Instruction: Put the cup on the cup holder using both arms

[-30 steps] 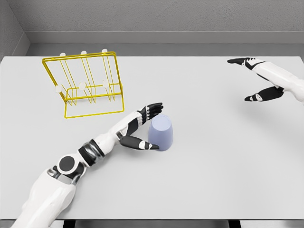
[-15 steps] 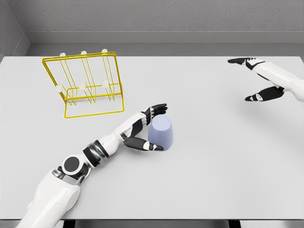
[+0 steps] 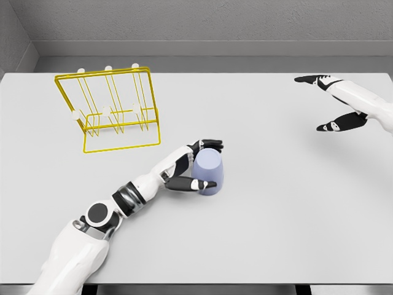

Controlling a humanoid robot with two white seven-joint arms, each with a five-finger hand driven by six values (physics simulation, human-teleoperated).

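Grey walls back a pale table (image 3: pixel 276 233) that fills most of the view. Near its middle stands a lavender cup (image 3: pixel 209 172), upside down, its wider rim on the surface. The left hand (image 3: pixel 198 166) reaches around it from the left side: the fingers (image 3: pixel 212 144) stretch past the far side and the thumb (image 3: pixel 198 184) lies along the near side, but the hand does not yet grip the cup. Well apart, toward the far left, sits the yellow wire cup holder (image 3: pixel 110 110), its frame tilted back, with small white-tipped pegs. The right hand (image 3: pixel 334 101) hangs above the far right of the table, fingers spread wide and holding nothing
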